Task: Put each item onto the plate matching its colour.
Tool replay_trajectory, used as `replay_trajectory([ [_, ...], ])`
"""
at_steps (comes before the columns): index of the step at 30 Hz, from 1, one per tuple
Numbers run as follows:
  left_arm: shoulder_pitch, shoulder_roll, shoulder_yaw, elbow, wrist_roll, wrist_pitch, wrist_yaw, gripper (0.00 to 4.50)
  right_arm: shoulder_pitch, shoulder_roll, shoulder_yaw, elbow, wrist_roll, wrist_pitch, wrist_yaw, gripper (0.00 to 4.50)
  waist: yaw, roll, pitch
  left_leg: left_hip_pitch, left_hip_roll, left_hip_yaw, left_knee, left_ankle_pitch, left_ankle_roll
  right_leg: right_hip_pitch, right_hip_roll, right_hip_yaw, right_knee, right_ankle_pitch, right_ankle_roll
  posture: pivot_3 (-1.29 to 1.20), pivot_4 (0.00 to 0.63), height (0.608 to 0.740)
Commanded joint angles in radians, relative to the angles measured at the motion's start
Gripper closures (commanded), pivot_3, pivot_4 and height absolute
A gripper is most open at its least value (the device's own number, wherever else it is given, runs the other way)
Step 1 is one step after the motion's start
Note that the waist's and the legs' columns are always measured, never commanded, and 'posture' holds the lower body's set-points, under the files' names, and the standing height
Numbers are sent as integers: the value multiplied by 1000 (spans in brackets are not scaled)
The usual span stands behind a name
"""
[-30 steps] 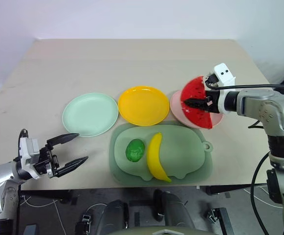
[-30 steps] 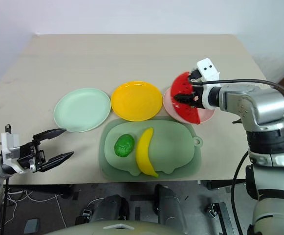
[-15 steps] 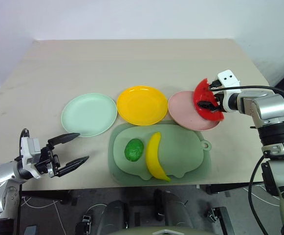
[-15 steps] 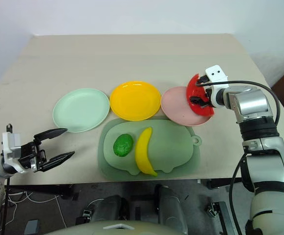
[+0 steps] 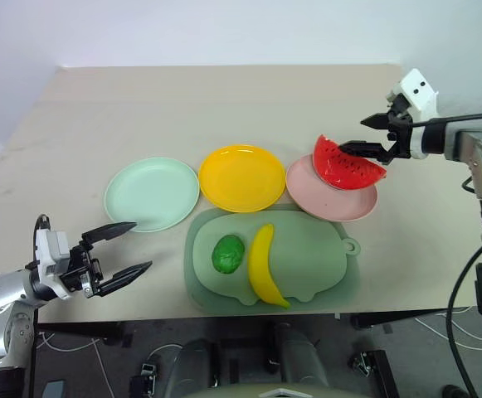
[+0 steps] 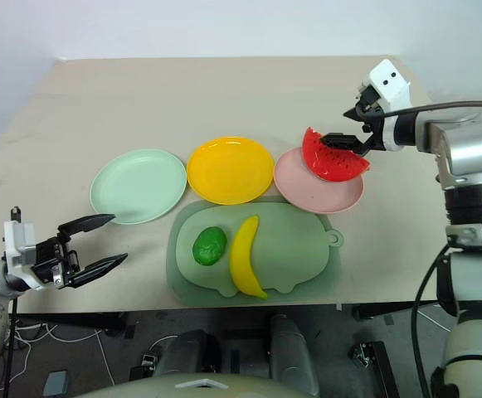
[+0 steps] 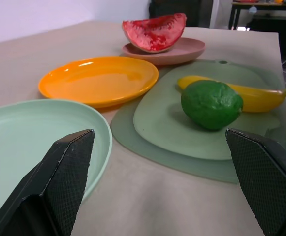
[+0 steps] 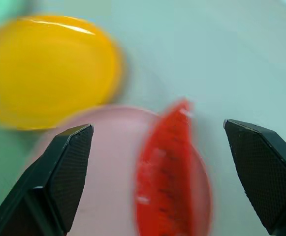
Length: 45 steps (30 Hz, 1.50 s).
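watermelon slice (image 5: 348, 166): lies on pink plate (image 5: 330, 199), far rim side
right gripper (image 5: 372, 135): fingers spread, empty, just above slice
left gripper (image 5: 118, 251): fingers apart, empty, near table's front edge
banana (image 5: 265, 265): on green mat (image 5: 323, 257), beside green fruit (image 5: 228, 253)
yellow plate (image 5: 242, 177), mint plate (image 5: 151, 193): bare
handling: banana likely light, stiff, smooth; pinch across its middle. Fruit round, may roll.

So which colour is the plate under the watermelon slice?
Pink: the plate under the watermelon slice, clearest in the left eye view.

Beige table (image 5: 224, 108), mint plate (image 5: 152, 193), yellow-orange plate (image 5: 242, 177), pink plate (image 5: 323, 203), sage-green mat (image 5: 315, 257)
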<state>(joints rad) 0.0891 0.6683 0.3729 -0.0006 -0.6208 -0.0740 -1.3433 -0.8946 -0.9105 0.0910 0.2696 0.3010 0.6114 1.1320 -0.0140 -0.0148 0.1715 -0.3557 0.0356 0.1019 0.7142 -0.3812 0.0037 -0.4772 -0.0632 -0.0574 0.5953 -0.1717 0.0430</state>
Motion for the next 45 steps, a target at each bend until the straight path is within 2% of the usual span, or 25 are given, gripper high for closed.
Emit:
replay_trajectory([
  [1,-16,16,6,-7,-3,-2,1,0,65,-7,-38,-165,84,-77,139,20,0,0,0,0,0,0,0,0,0,0,0,0,0,0,0,0,150,736],
  [6,-17,15,4,-18,-2,5,7,0,141,49,-7,-312,116,-122,176,20,-4,0,0,1,0,0,1,0,0,0,0,0,1,0,0,0,150,736],
  [12,-1,18,9,-44,-10,15,17,0,180,87,114,-375,67,-180,259,20,3,0,0,1,0,0,1,1,-1,1,0,0,1,0,0,0,150,736],
  [16,12,22,13,-60,-13,22,18,0,179,121,218,-338,-11,-282,319,20,2,0,0,1,-1,0,2,1,-1,1,-1,0,1,0,0,0,150,736],
  [23,6,31,7,-57,-12,24,7,0,130,185,316,-233,-121,-450,392,20,1,0,0,2,-1,0,2,1,-2,2,0,0,2,0,-1,0,150,736],
  [28,7,34,3,-53,-7,19,-1,0,95,236,359,-166,-180,-535,418,20,0,0,0,2,-1,0,2,4,-8,2,0,0,2,0,0,0,150,736],
  [45,57,16,22,-92,-14,8,31,0,95,366,461,-69,-295,-678,451,20,0,0,0,2,-1,0,2,5,-9,2,0,0,3,0,0,0,150,736],
])
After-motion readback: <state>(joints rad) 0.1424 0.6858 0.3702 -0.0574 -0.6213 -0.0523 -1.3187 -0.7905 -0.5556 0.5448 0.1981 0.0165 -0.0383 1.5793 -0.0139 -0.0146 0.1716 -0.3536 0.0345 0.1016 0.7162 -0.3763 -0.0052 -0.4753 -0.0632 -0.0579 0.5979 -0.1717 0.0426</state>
